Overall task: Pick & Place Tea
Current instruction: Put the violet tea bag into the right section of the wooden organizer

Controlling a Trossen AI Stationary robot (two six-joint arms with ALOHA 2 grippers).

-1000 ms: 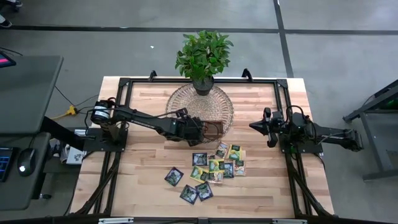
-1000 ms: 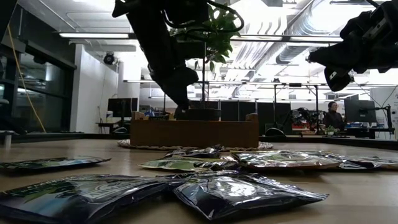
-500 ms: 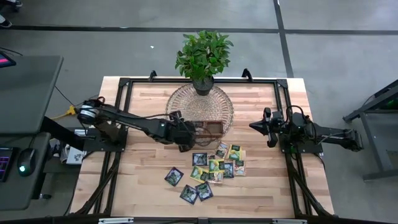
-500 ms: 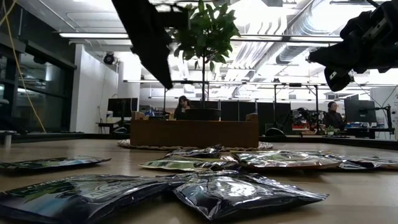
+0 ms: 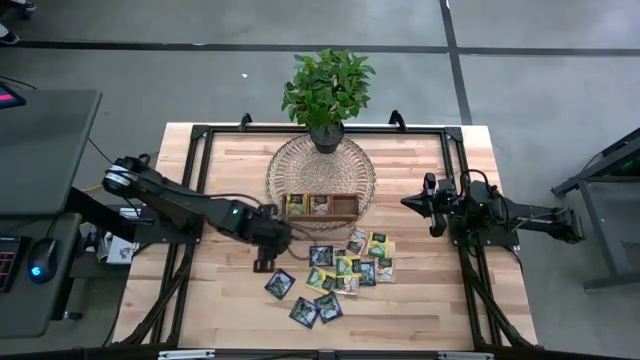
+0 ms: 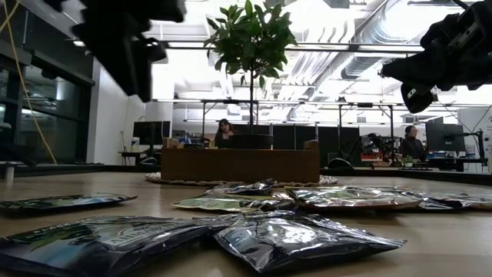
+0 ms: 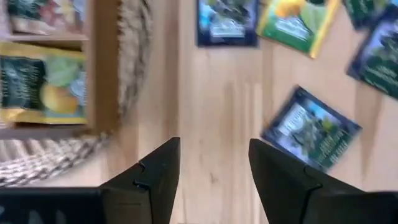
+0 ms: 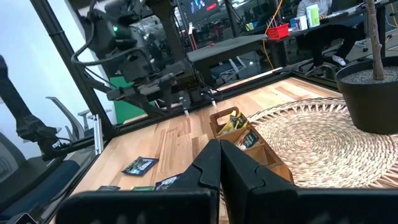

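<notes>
Several tea sachets [image 5: 345, 265], yellow-green and dark blue, lie flat and scattered on the wooden table, near of the brown tray [image 5: 320, 206]. The tray stands on a round woven mat [image 5: 320, 165] and holds sachets, one of them yellow [image 7: 37, 87]. My left gripper [image 5: 264, 262] hangs open above bare wood, near-left of the tray and left of the scattered sachets, pointing steeply down. Nothing lies between its fingers [image 7: 214, 146]. A dark blue sachet [image 7: 309, 127] lies just beside it. My right gripper [image 5: 410, 203] waits shut at the table's right, raised and level [image 8: 219, 162].
A potted plant [image 5: 327, 95] stands on the mat's far edge. A black metal frame [image 5: 195, 140] runs around the tabletop. Bare wood lies left of the sachets and along the near edge. In the low view, people sit at desks far behind the table.
My left gripper has drawn back from over the tray's left end toward the table's near-left and has risen, tipping steeper downward. The tray's left compartments, covered by it a second ago, now show sachets inside. The scattered sachets have not moved.
</notes>
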